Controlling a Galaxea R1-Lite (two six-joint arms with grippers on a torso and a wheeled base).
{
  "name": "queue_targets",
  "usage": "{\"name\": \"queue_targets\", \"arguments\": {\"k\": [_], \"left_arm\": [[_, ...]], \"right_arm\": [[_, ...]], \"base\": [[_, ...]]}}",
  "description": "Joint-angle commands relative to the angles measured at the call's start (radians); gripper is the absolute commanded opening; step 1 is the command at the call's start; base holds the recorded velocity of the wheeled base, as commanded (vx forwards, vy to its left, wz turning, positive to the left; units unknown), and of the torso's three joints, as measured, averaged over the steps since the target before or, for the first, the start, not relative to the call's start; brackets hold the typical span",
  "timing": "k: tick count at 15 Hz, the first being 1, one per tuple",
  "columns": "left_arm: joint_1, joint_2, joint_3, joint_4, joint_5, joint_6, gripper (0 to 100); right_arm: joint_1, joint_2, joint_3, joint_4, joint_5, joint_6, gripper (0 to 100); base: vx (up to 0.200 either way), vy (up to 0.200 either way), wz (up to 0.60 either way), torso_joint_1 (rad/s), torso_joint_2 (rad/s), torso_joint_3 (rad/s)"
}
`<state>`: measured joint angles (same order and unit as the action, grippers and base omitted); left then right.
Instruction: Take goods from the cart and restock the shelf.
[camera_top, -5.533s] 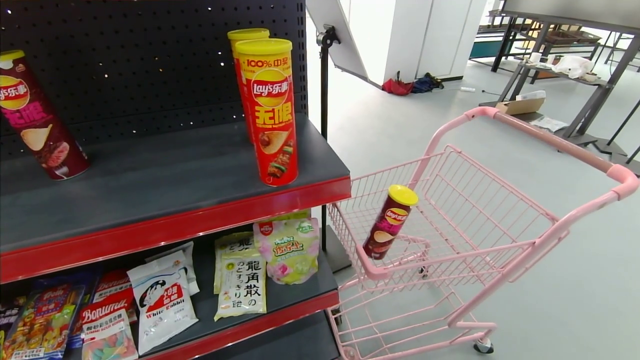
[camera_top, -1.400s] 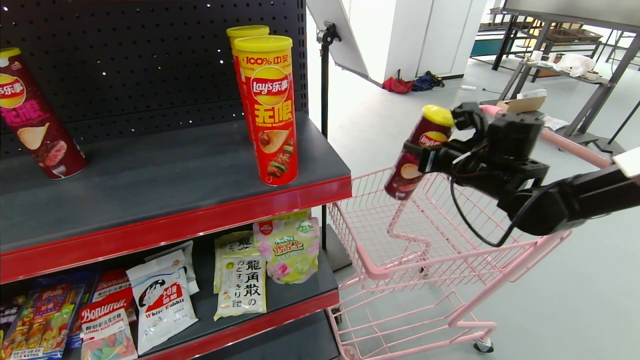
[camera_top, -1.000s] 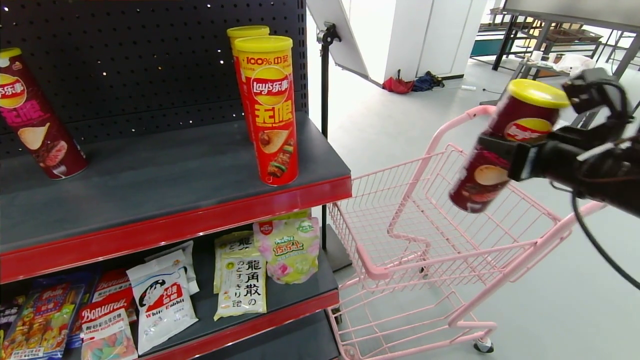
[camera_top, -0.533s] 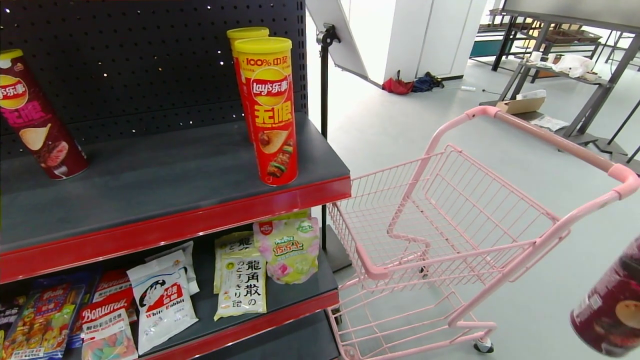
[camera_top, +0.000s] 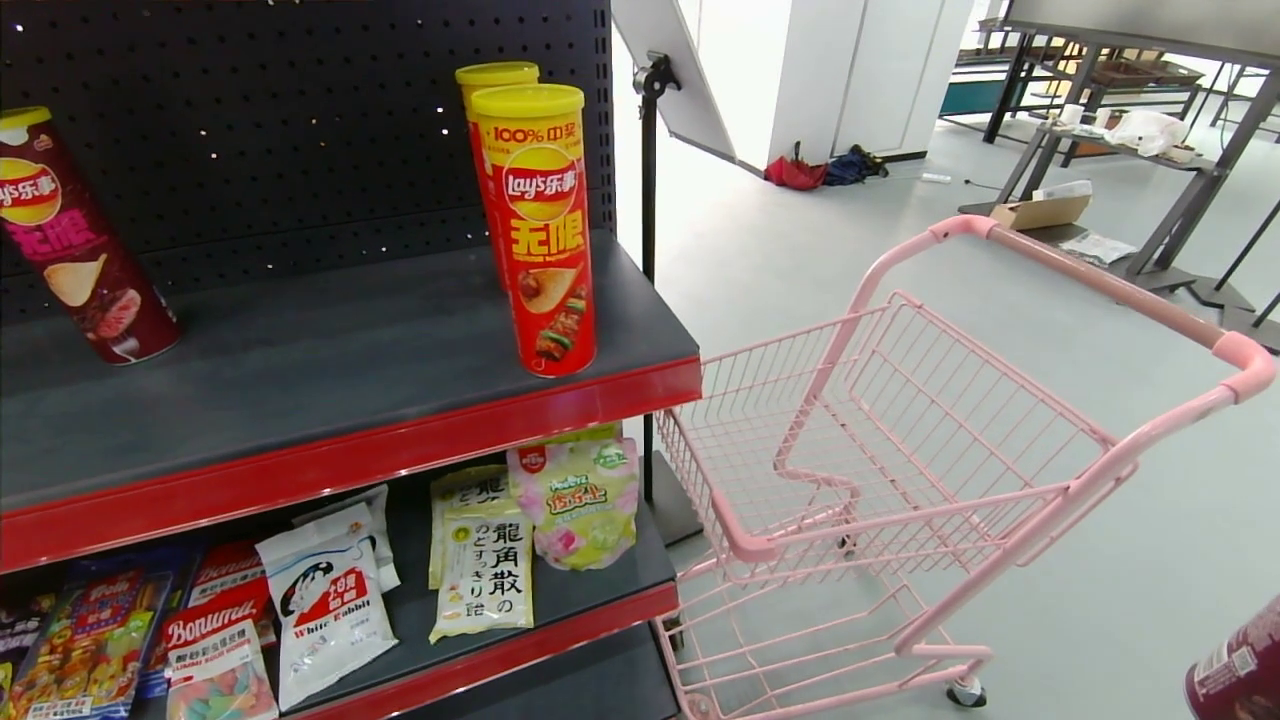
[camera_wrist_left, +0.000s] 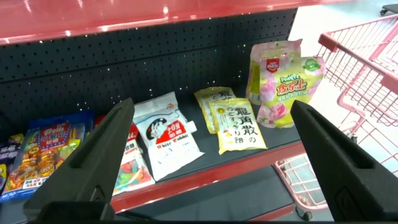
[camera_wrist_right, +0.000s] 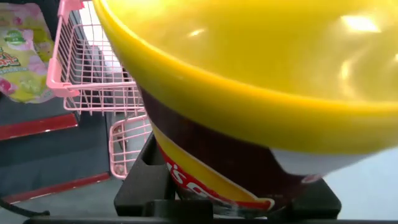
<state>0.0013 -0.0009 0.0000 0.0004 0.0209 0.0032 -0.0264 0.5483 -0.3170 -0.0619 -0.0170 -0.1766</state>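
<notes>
Maroon under a yellow lid, the chip can (camera_wrist_right: 211, 149) sits clamped in our right gripper (camera_wrist_right: 230, 196), low at the near right beside the pink cart (camera_top: 900, 420). The top shelf (camera_top: 330, 340) lies well to its left and higher, with bare board between the maroon tube (camera_top: 75, 240) and the red tubes (camera_top: 545, 230). Our left gripper (camera_wrist_left: 211, 155), fingers spread and holding nothing, faces the lower bags (camera_wrist_left: 236, 124).

Printed labels on red can (camera_top: 541, 240), held maroon can (camera_wrist_right: 205, 155), snack bags (camera_top: 480, 565)
</notes>
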Motion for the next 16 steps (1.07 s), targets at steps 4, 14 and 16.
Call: {"name": "queue_targets", "arguments": {"k": [4,14,16], "left_arm": [[0.000,0.001,0.000,0.000,0.001,-0.002,100],[0.000,0.001,0.000,0.000,0.001,-0.002,100],[0.000,0.001,0.000,0.000,0.001,-0.002,100]], "right_arm": [[0.000,-0.008,0.007,-0.001,0.003,0.000,0],[0.006,-0.010,0.038,-0.004,0.008,-0.001,0],[0.006,-0.010,0.039,-0.003,0.009,-0.001,0]], "base": [[0.000,0.000,0.00,0.181,-0.48,-0.306],[0.000,0.000,0.00,0.194,-0.48,-0.288],[0.000,0.000,0.00,0.161,-0.37,-0.220]]}}
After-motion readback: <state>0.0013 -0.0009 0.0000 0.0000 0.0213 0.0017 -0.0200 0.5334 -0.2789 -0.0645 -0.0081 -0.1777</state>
